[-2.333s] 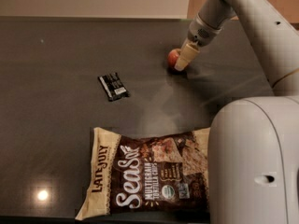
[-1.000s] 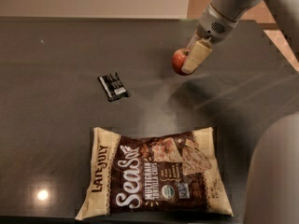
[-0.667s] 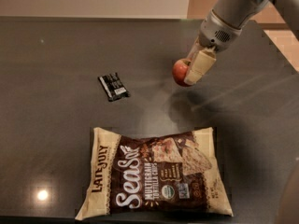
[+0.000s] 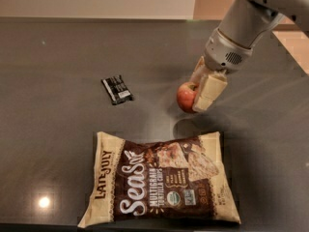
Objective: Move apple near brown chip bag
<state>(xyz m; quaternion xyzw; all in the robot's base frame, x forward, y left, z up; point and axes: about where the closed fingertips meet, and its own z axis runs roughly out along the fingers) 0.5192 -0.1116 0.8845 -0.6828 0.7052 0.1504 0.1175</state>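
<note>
The gripper [image 4: 200, 94], right of centre, pinches the apple [image 4: 184, 98] above the dark desk [image 4: 58, 47]. Lower centre lies the brown chip bag [image 4: 159, 180], lettered "Late July Sea Salt Multigrain Tortilla Chips".

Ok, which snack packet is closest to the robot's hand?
The big brown chip bag, lying just below the gripper, which is shut on the apple. The small black snack wrapper lies farther off, at picture left.
</note>
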